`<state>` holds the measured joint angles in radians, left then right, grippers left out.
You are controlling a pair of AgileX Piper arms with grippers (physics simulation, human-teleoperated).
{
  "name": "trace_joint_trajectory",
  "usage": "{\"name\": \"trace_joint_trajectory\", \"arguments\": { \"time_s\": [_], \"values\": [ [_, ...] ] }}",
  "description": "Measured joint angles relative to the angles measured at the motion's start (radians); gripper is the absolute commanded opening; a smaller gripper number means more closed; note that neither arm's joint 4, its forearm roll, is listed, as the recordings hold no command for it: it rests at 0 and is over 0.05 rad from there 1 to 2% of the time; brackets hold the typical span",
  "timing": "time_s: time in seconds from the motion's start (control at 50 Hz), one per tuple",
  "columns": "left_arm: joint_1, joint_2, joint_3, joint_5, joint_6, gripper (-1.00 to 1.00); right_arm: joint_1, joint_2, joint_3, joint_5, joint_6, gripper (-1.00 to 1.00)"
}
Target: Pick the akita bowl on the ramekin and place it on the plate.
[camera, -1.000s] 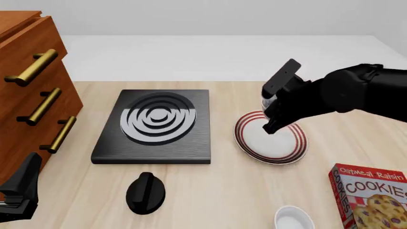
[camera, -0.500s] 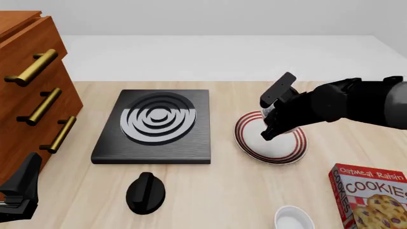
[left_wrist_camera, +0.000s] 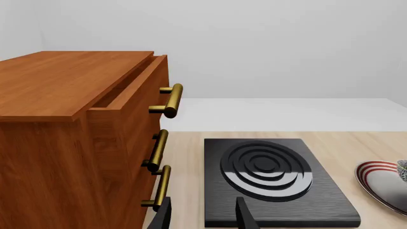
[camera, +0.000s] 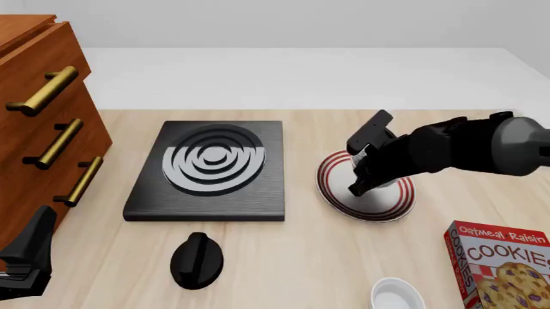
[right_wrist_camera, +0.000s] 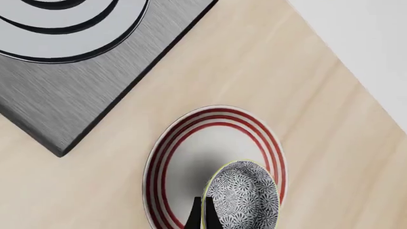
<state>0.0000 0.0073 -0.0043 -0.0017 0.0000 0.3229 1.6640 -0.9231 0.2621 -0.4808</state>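
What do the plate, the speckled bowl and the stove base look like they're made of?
The plate looks like glazed ceramic: smooth white with painted red rings. The akita bowl also reads as ceramic, with a fine black-and-white printed pattern. The stove base looks like brushed dark metal, judging by its fine streaks. All are renders, so these are guesses.

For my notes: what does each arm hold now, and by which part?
The right gripper holds the akita bowl by its rim, over the plate. The left gripper holds nothing.

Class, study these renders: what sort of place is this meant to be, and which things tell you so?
Probably a simulated kitchen worktop. A black stove with its knob, a red-ringed plate under a speckled bowl, and a cookie box sit beside a wooden drawer cabinet.
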Motion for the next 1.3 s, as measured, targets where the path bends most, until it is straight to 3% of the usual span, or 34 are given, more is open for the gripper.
{"name": "trace_joint_trajectory", "arguments": {
  "time_s": [0.7, 0.72, 0.92, 1.3],
  "values": [
    [0.0, 0.0, 0.0, 0.0, 0.0, 1.0, 0.027, 0.082, 0.047, -0.108, 0.059, -1.0],
    [0.0, 0.0, 0.0, 0.0, 0.0, 1.0, 0.028, 0.083, 0.047, -0.11, 0.061, 1.0],
    [0.0, 0.0, 0.0, 0.0, 0.0, 1.0, 0.03, 0.092, 0.054, -0.12, 0.074, 1.0],
    [0.0, 0.0, 0.0, 0.0, 0.0, 1.0, 0.018, 0.006, 0.042, -0.074, 0.046, 1.0]
  ]
}}
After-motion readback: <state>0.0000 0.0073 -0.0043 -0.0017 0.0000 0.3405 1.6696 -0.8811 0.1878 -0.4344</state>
